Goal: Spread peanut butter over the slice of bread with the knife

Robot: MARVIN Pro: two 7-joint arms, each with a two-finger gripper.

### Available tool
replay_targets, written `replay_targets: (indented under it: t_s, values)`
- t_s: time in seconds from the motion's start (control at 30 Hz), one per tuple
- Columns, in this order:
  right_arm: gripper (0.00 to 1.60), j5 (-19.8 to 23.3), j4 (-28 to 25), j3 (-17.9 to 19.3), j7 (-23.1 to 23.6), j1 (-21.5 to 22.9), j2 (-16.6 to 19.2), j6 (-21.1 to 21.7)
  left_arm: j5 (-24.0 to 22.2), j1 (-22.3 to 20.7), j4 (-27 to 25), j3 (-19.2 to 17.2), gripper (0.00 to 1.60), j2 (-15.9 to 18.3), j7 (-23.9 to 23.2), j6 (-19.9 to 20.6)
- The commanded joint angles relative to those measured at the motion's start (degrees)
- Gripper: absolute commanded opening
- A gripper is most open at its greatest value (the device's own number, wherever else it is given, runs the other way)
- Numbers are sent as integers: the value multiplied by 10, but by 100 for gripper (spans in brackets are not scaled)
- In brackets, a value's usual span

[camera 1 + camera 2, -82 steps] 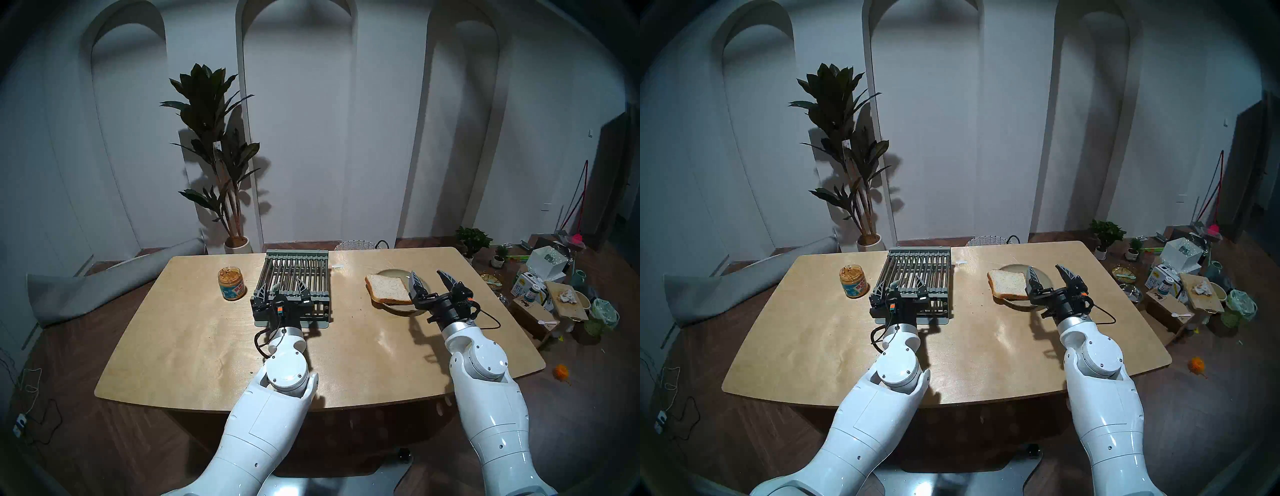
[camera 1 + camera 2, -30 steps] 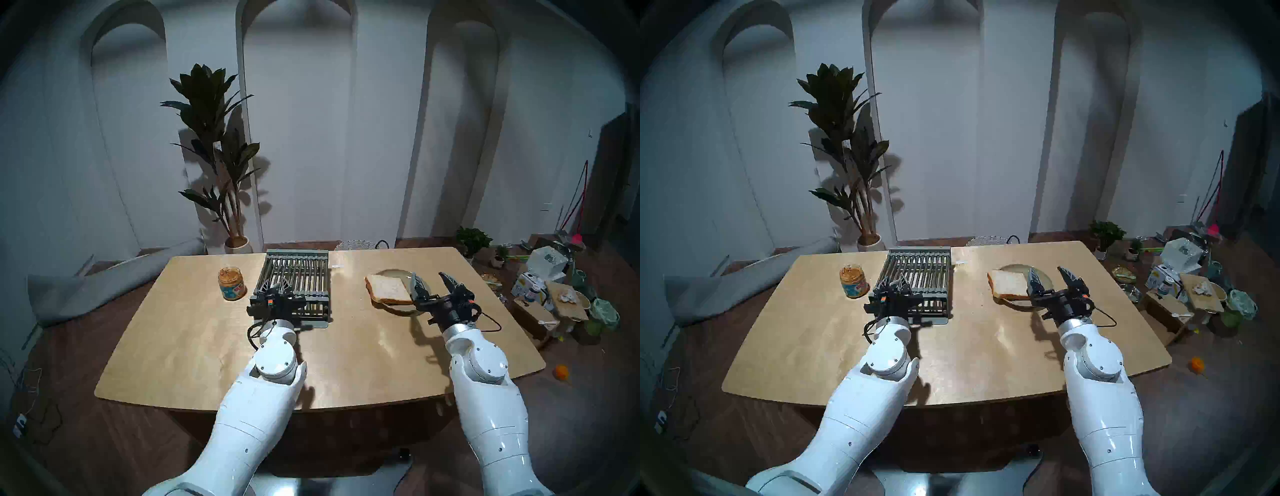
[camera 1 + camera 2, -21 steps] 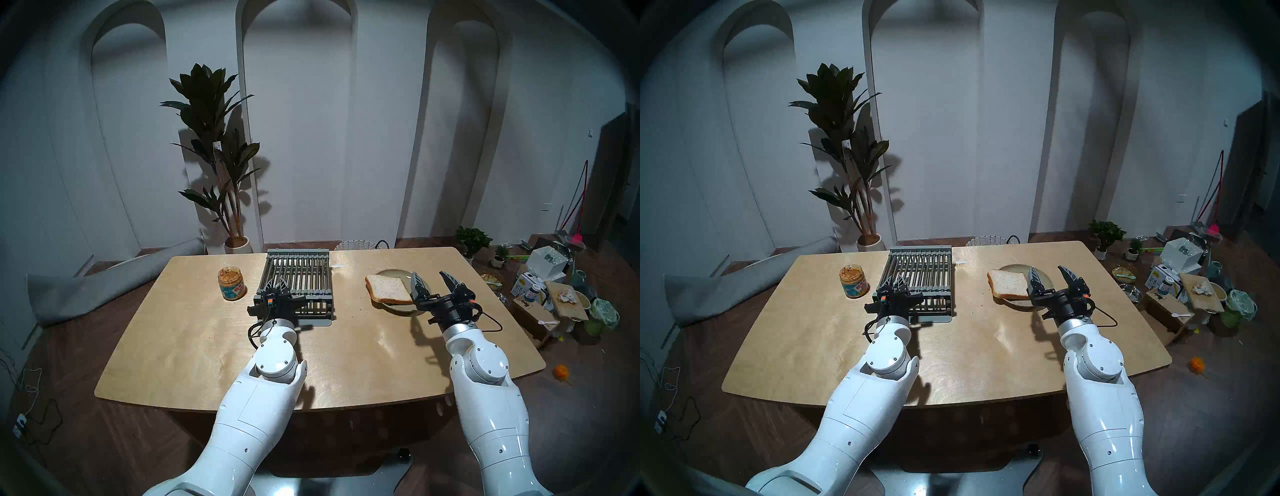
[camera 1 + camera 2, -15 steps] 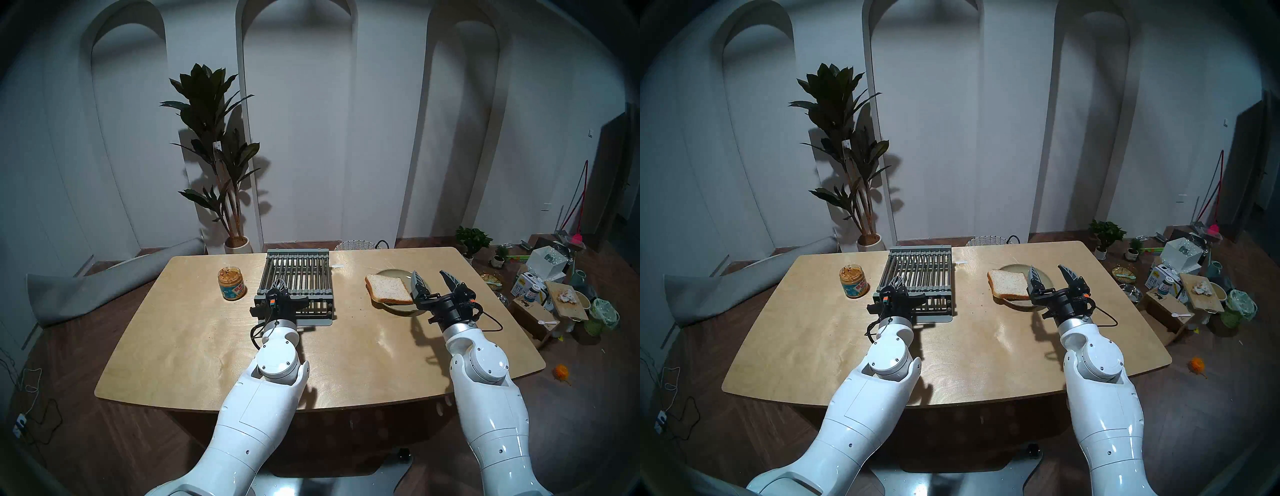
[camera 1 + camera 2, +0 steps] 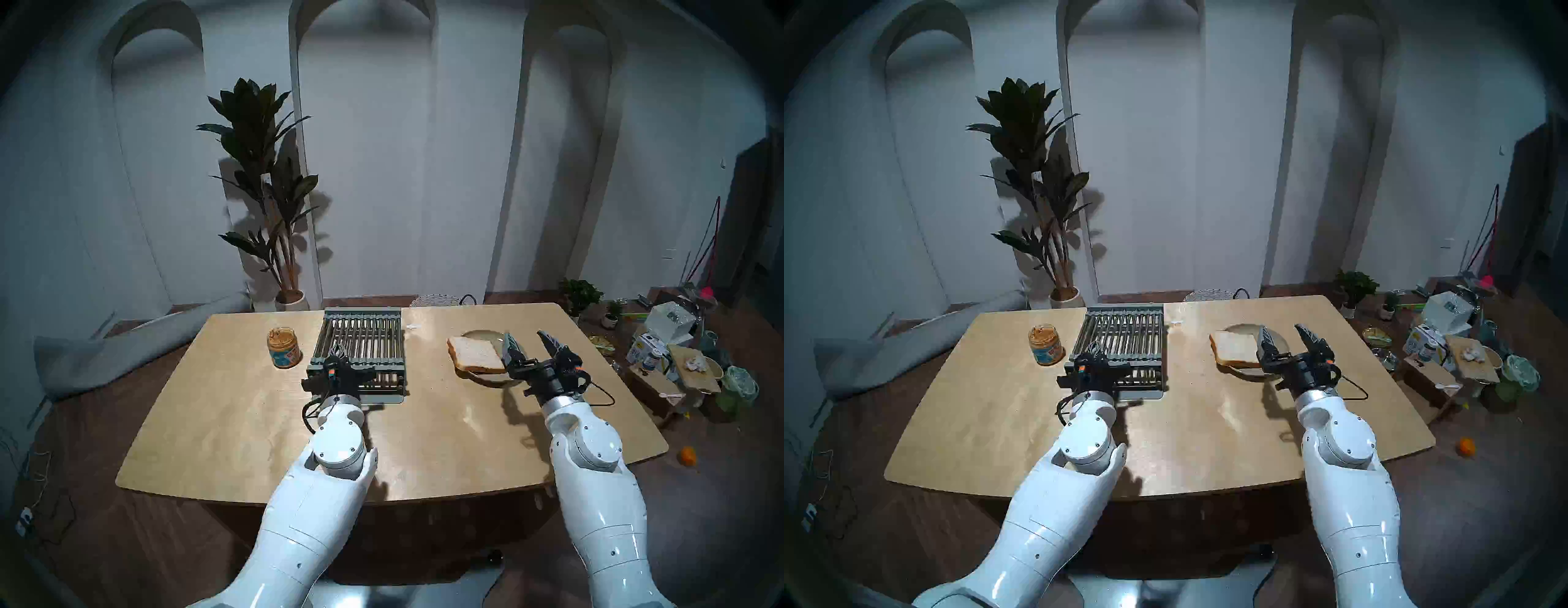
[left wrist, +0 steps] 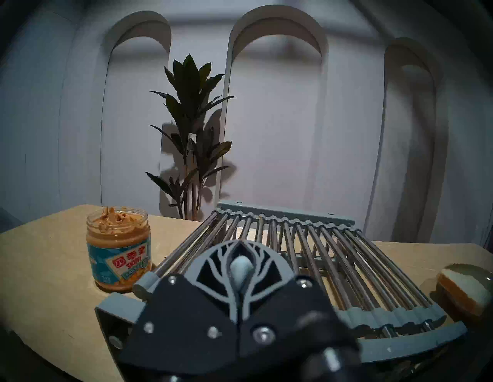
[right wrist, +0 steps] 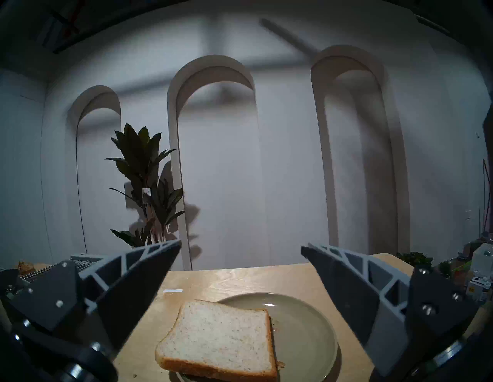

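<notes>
The jar of peanut butter (image 5: 284, 347) is seen just left of the left gripper (image 6: 241, 269), which is clamped on the pale handle of the knife (image 6: 241, 269) over the near edge of the rack (image 5: 360, 339). Farther right, the bread (image 7: 218, 337) is laid half on the plate (image 7: 306, 325), just ahead of the right gripper (image 7: 240, 256), whose fingers are spread wide and empty.

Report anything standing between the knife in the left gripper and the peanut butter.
Only the near-left corner of the rack lies between the left gripper, shut on the knife, and the peanut butter in its open jar.
</notes>
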Motion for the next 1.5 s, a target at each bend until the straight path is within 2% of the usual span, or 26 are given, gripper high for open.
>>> replay_targets:
  t_s: [0.0, 0.2, 0.33, 0.37, 0.4, 0.43, 0.5, 0.53, 0.7, 0.93, 1.0, 1.07, 1.17, 1.33, 1.47]
  values:
    - [160, 1, -12, -1, 3, 6, 1, -3, 4, -4, -63, 2, 0, 6, -4, 13]
    - [160, 3, -9, -1, 5, 9, 1, -3, -5, -8, -99, 7, 0, 7, -11, 39]
    - [160, 4, -8, -1, 5, 10, 1, -4, -21, -5, -141, 4, 0, 7, -19, 82]
    - [160, 4, -8, 0, 5, 10, 1, -4, -23, -13, -133, 3, 0, 4, -20, 77]
    - [160, 4, -8, 0, 6, 10, 2, -4, -30, -8, -151, 2, 0, 7, -24, 96]
    - [160, 4, -6, 0, 6, 11, 2, -4, -36, -12, -151, 1, 0, 3, -24, 95]
    - [160, 5, -4, 0, 7, 12, 2, -4, -39, -7, -175, 1, 0, 9, -25, 117]
    - [160, 5, -4, 0, 7, 12, 2, -4, -42, -14, -168, 1, 0, 7, -26, 114]
    - [160, 7, 1, 0, 9, 15, 3, -4, -58, -4, -216, -5, 0, 10, -29, 162]
    - [160, 8, 8, -1, 12, 18, 3, -4, -66, -4, -256, -12, 0, 16, -30, 200]
    - [160, 8, 10, -3, 13, 20, 3, -4, -65, 5, -285, -14, 0, 24, -29, 224]
    - [160, 8, 11, -5, 14, 20, 2, -4, -58, 0, -286, -14, 0, 31, -28, 234]
    - [160, 8, 10, -8, 16, 21, -1, -4, -51, 7, -312, -19, 0, 58, -33, 278]
    - [160, 9, 12, -15, 16, 20, -3, -4, -55, 21, -348, -46, 0, 96, -48, 339]
    - [160, 9, 11, -21, 16, 18, -6, -4, -38, 28, -376, -66, 0, 124, -59, 387]
